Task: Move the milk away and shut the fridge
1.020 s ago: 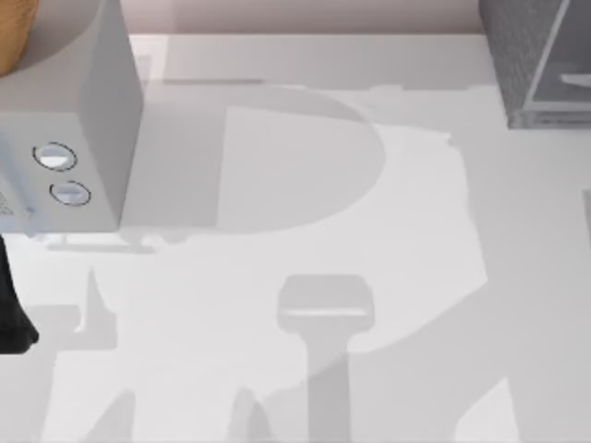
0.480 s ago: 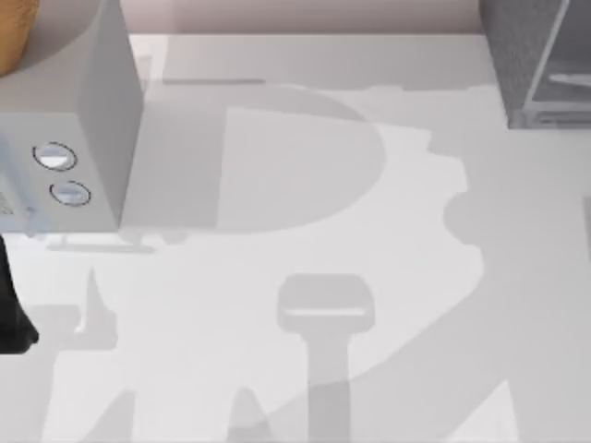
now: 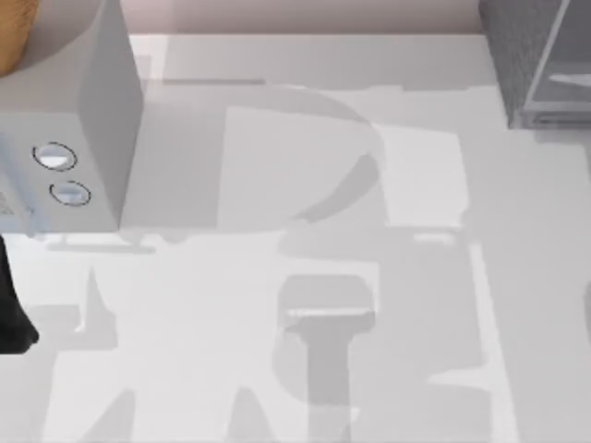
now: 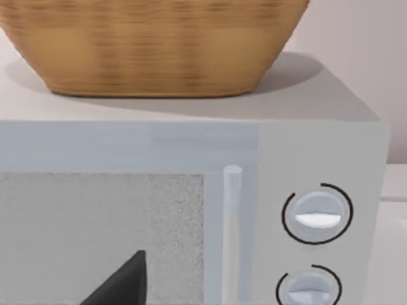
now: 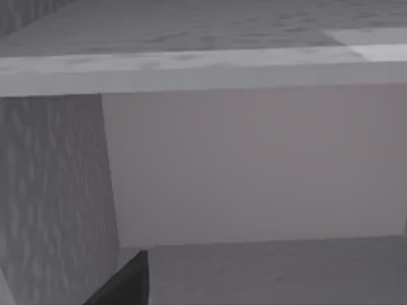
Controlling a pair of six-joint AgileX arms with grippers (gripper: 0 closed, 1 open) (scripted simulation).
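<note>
Table (image 3: 277,185): white surface, crossed by pale grey shadows of arms and appliances
Far wall (image 3: 305,14): plain, pinkish-beige, along the table's back edge
Fridge (image 3: 531,55): dark grey speckled cabinet at the table's far right corner, with a paler inner panel; the right wrist view faces its speckled wall (image 5: 51,190) and a smooth pale panel (image 5: 254,165)
Microwave (image 3: 83,138): light grey box with two round dials (image 4: 317,215), at the table's far left
Basket (image 4: 152,44): woven, tan, standing on the microwave's top
Left arm (image 3: 11,314): dark, at the table's left edge
Gripper states: cannot tell for either arm
</note>
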